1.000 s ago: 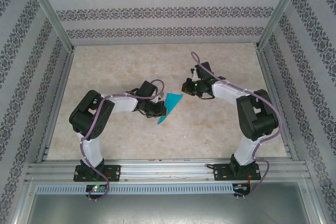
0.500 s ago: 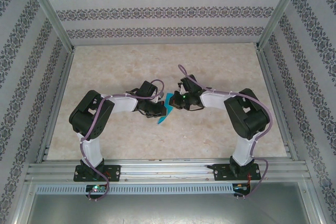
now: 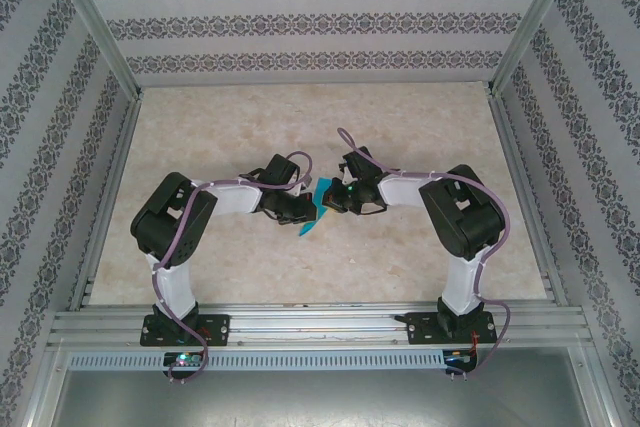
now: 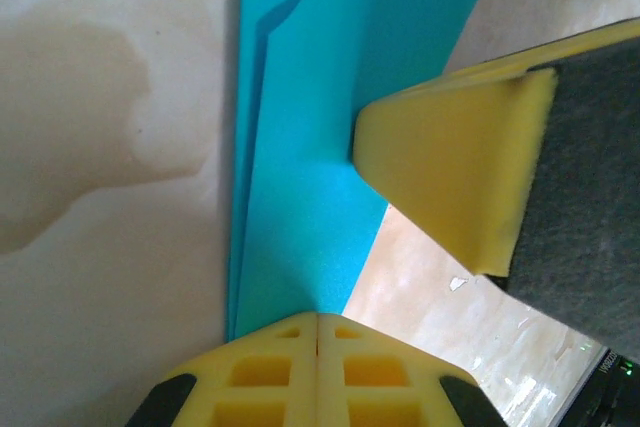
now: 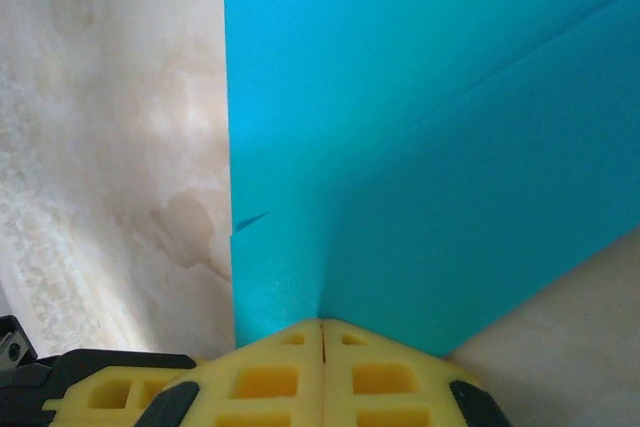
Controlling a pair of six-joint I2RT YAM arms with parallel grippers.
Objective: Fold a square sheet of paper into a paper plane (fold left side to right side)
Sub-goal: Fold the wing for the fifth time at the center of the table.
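From above: left tool [image 3: 299,209] and right tool [image 3: 336,197] nose to nose at the middle of the counter [image 3: 230,127]. Teal paper [image 3: 309,223] flat between and beneath them, mostly covered, just a sliver and a pointed tail toward the near edge. Already creased, no longer a plain square. Reads as mid-sequence, a fold being pressed down rather than a flap being carried over.

From the left wrist: left tool [image 4: 318,367] with fingers shut together, no gap, tips at the narrow end of the teal paper [image 4: 300,147]. Layers stacked there, one long fold line down the left side, a small flap edge showing near the top. Across the paper, a yellow finger [image 4: 450,177] of the right tool set down on its far edge. Cannot tell whether any paper is nipped between the closed tips; looks more like pressing than pinching.

From the right wrist: right tool [image 5: 322,372] likewise closed tight, tips where two slanting layers of the teal paper [image 5: 400,147] meet. Upper layer lying flat, a small nick in the left edge.

Judged next: pin one end with one tool and run the other along the fold to sharpen it. Keep the pressure light, so as not to skid the thin paper on the smooth counter. Then part the fingers for the next flap.
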